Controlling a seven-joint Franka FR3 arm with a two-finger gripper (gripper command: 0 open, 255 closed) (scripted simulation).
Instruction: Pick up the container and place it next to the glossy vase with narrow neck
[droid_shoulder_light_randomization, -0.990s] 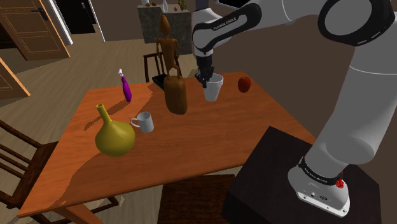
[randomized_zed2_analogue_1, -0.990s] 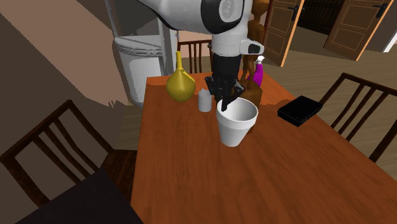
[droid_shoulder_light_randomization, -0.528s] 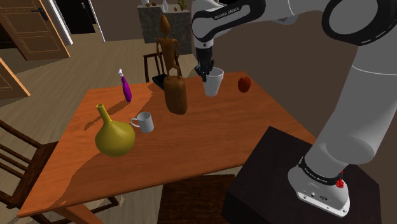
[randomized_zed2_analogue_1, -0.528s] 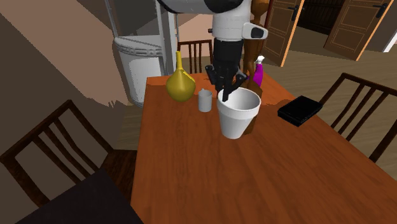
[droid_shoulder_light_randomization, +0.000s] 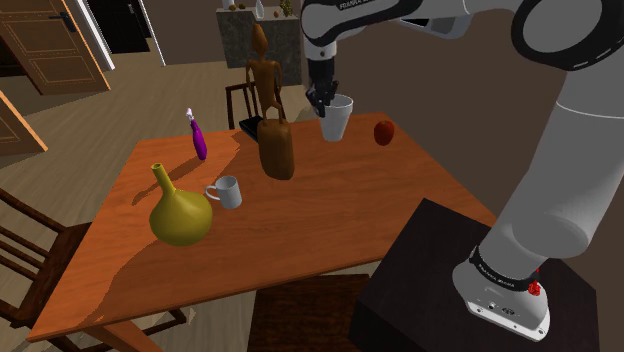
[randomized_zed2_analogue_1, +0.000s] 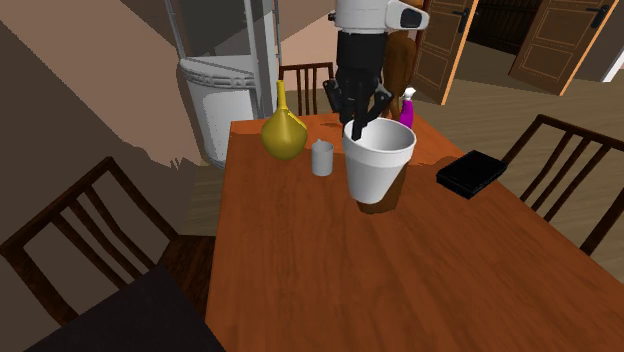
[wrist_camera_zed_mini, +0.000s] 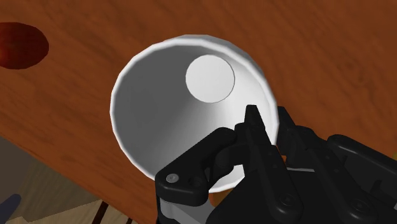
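Risen since 1 s ago, our cup (droid_shoulder_light_randomization: 337, 118) hangs above the tabletop (droid_shoulder_light_randomization: 300, 235), jaws clamped on its rim. Left to right in the shoulder view: vase (droid_shoulder_light_randomization: 180, 212), mug (droid_shoulder_light_randomization: 228, 191), then cup, well apart. We judge the lift done; the carry to the vase comes next.

You see a surface (droid_shoulder_light_randomization: 330, 205) of polished reddish wood. The white container (randomized_zed2_analogue_1: 378, 170) looks smooth and matt, the olive vase (droid_shoulder_light_randomization: 180, 215) glossy.
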